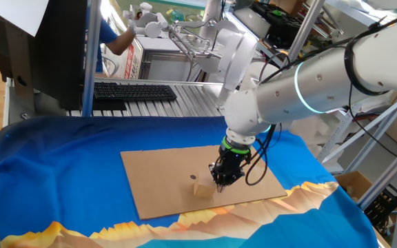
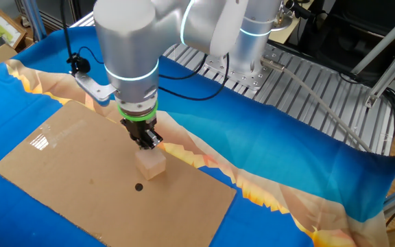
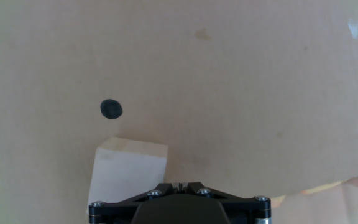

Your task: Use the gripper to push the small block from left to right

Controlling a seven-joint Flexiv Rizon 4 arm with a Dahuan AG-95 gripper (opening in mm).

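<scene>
The small block [image 1: 202, 189] is a pale wooden cube on the brown cardboard sheet [image 1: 164, 172]. It also shows in the other fixed view [image 2: 150, 165] and in the hand view [image 3: 128, 170]. My gripper [image 1: 220, 184], black with a green ring, is shut and stands low right beside the block, touching or nearly touching its side. In the other fixed view the gripper [image 2: 146, 145] sits just behind the block. In the hand view the shut tips [image 3: 180, 185] are next to the block's right edge.
A small dark dot mark [image 3: 111, 109] lies on the cardboard near the block [image 2: 139, 186]. A blue cloth [image 1: 60, 172] covers the table. A keyboard [image 1: 133, 91] and a white robot hand [image 1: 147, 24] are at the back.
</scene>
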